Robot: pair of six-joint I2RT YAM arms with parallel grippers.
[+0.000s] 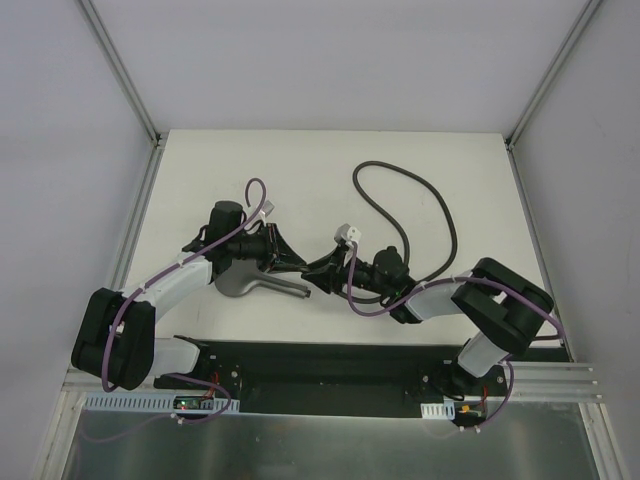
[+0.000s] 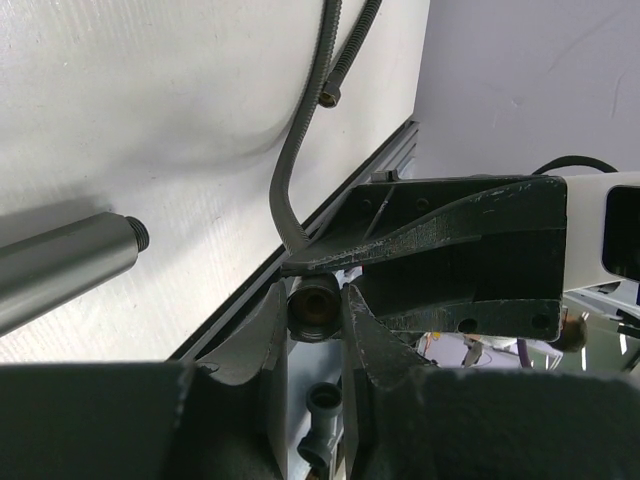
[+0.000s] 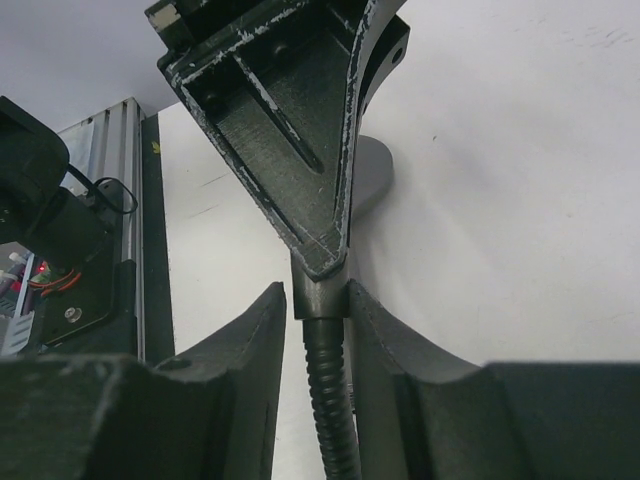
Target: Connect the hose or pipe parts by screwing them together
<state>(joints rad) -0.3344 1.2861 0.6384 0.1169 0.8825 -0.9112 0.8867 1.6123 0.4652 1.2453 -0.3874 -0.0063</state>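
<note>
Dark grey parts not yet joined: clamps hose fitting (image 2: 315,312) in left pincer (image 2: 314,295), brackets hose (image 3: 330,400) with right pincer (image 3: 318,310), grip unclear, leaves shower head (image 1: 237,284) lying toward near edge of desk (image 1: 200,170).

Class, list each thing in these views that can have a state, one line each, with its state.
Left gripper: shut on the hose fitting.
Right gripper: astride the hose, grip unclear.
Hose: one fitting held, far end loose on the table.
Shower head: lying on the table, threaded handle end bare, not yet screwed on.
</note>
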